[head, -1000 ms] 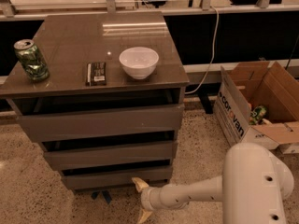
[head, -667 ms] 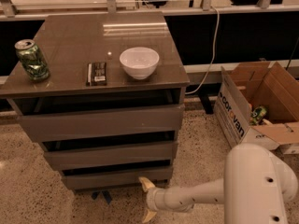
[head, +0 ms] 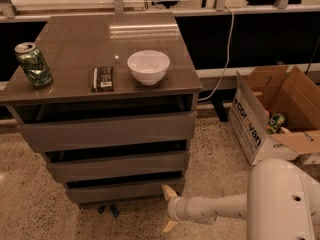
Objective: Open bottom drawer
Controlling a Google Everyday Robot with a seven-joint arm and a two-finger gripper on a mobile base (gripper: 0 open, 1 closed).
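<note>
- Dim, warm light; pale glare streaks the far top of the table (head: 75, 44).
- Deep shadow fills the gaps below the table's top.
- The hand (head: 167, 209), at the table's bottom right corner, catches light.

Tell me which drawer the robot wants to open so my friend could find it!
Find the grey cabinet with the white bowl on top; it has three drawers stacked up. The bottom drawer is the lowest one, nearest the floor, and the pincer sits open just by its right end. Its front is narrower and shorter than the two above.
</note>
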